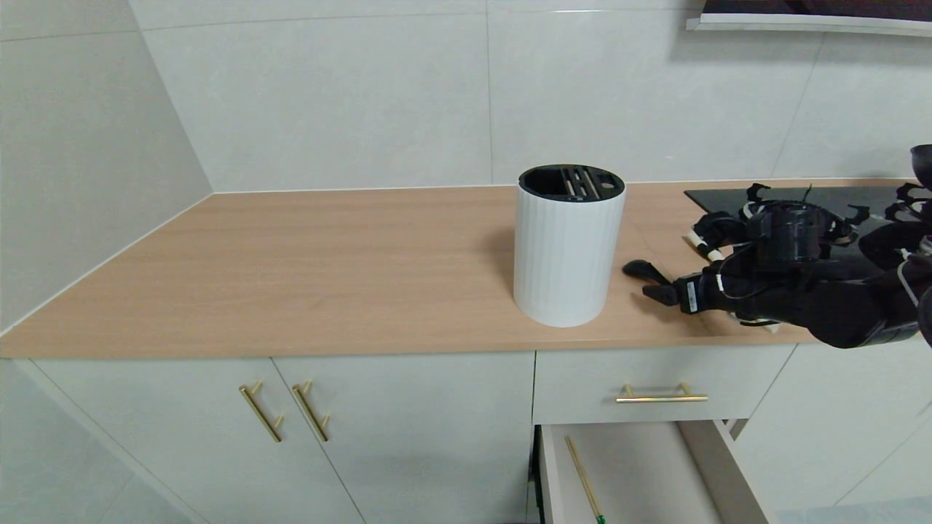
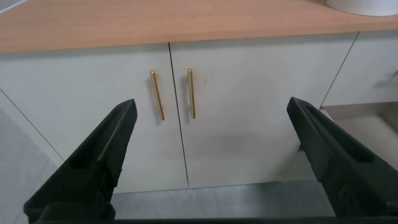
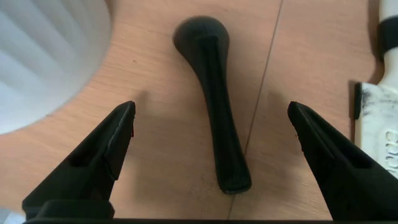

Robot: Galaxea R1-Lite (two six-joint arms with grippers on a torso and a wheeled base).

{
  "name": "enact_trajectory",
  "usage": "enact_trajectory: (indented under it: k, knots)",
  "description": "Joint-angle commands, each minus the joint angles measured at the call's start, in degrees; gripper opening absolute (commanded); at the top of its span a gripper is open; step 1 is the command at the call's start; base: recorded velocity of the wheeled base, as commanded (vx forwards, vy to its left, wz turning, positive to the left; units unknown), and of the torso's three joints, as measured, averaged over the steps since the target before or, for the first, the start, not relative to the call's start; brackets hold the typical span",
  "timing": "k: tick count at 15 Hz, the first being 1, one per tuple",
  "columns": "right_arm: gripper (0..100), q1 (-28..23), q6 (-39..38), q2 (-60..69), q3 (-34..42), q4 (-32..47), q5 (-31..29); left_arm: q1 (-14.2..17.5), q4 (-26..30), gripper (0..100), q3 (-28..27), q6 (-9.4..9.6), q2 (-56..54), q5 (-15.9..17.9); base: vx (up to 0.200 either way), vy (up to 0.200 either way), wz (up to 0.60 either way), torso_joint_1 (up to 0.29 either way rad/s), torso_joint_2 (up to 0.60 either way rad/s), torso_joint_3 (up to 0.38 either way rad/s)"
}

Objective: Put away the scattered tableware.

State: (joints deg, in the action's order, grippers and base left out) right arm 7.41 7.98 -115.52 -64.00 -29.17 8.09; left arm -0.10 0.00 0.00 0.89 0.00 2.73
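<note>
Now: white ribbed holder (image 1: 568, 247) upright on wood counter (image 1: 328, 269), black slotted top, contents can't tell. Open drawer (image 1: 641, 466) below holds slim stick w/ green tip (image 1: 582, 477). Black utensil handle (image 3: 217, 143) flat on counter just beside holder, between R gripper (image 3: 211, 111) fingers, spread wide, not touching. L gripper (image 2: 211, 106) also spread, facing cabinet doors (image 2: 249, 124). Tiled wall (image 1: 364, 94) behind; black cooktop (image 1: 728, 198) at right.
</note>
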Motion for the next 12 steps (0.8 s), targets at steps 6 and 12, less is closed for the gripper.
enact_trajectory:
  k: [6,12]
  knots:
    - [100,-0.29,-0.07,-2.26,-1.30,-0.10,-0.62,0.01,0.00,100,0.00,-0.01,0.09,-0.01,0.000,0.000,0.00,0.000,0.00,0.000]
    - [100,-0.82,-0.07,-2.78,-1.74,-0.10,-1.06,0.01,0.00,100,0.00,-0.01,0.09,-0.01,0.000,0.000,0.00,0.000,0.00,0.000]
